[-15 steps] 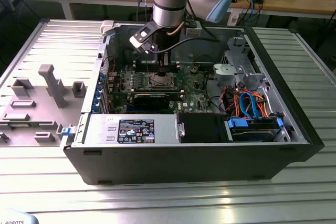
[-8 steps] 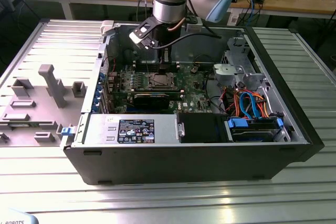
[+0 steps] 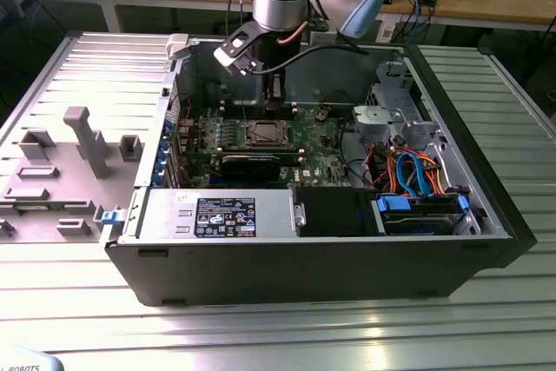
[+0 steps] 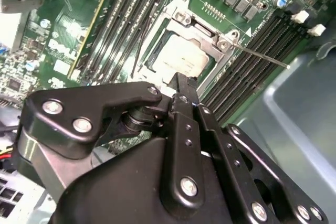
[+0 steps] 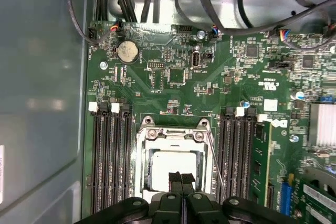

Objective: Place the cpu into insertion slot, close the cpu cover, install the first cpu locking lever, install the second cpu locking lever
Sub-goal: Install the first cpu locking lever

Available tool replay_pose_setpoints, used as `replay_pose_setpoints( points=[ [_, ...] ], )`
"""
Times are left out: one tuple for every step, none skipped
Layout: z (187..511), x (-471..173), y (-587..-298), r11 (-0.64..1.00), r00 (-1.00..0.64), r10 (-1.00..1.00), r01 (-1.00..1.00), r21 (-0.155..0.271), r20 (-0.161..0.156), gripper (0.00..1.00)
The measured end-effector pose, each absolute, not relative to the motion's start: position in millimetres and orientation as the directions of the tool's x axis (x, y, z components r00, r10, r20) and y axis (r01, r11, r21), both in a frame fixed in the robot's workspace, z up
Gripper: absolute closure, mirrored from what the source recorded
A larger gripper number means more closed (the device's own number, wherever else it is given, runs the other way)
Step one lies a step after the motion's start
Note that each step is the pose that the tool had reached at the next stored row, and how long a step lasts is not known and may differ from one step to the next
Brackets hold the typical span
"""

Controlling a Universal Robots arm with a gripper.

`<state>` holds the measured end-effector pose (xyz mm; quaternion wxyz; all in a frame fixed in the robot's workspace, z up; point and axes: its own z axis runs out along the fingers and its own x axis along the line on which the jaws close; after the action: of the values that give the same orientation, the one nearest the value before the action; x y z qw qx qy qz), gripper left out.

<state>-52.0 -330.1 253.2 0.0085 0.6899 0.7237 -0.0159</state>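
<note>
Cpu [image 5: 170, 162], small silvery-grey square chip: inside open black computer case [image 3: 304, 258], on green motherboard [image 5: 173, 77], seated in silver-rimmed square insertion slot [image 5: 148, 174], thin silver frame cpu cover [image 5: 170, 135] down around it. Black claw [image 5: 181, 177] fingers together, just above chip.

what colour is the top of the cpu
The cpu top is silvery-grey, clearest in the second wrist view.

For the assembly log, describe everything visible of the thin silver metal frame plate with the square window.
The thin silver metal frame plate is square, with a large square window. It lies flat on the green motherboard, between black memory slots, and the silvery-grey chip top shows through the window. A thin wire lever runs along one side. The black gripper, fingers shut, hangs over its edge; contact is unclear.
</note>
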Motion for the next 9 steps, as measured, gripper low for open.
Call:
replay_pose_setpoints(
  points=[
    [258.5, -52.1, -330.1, 0.047, -0.048, 0.998, 0.999, -0.011, -0.036, 0.89],
    [263.6, -52.0, -330.1, 0.047, -0.048, 0.998, 0.999, -0.010, -0.038, 0.89],
    [265.1, -52.1, -330.1, 0.047, -0.048, 0.998, 0.999, -0.010, -0.039, 0.89],
    [265.4, -52.1, -330.1, 0.047, -0.048, 0.998, 0.999, -0.009, -0.040, 0.89],
    [265.4, -52.1, -330.1, 0.047, -0.048, 0.998, 0.999, -0.009, -0.041, 0.89],
    [265.5, -52.1, -330.1, 0.047, -0.048, 0.998, 0.999, -0.009, -0.041, 0.89],
    [265.5, -52.1, -330.1, 0.047, -0.048, 0.998, 0.999, -0.009, -0.041, 0.89],
    [265.5, -52.1, -330.1, 0.047, -0.048, 0.998, 0.999, -0.009, -0.041, 0.89],
    [265.5, -52.1, -330.1, 0.047, -0.048, 0.998, 0.999, -0.009, -0.041, 0.89]
  ],
)
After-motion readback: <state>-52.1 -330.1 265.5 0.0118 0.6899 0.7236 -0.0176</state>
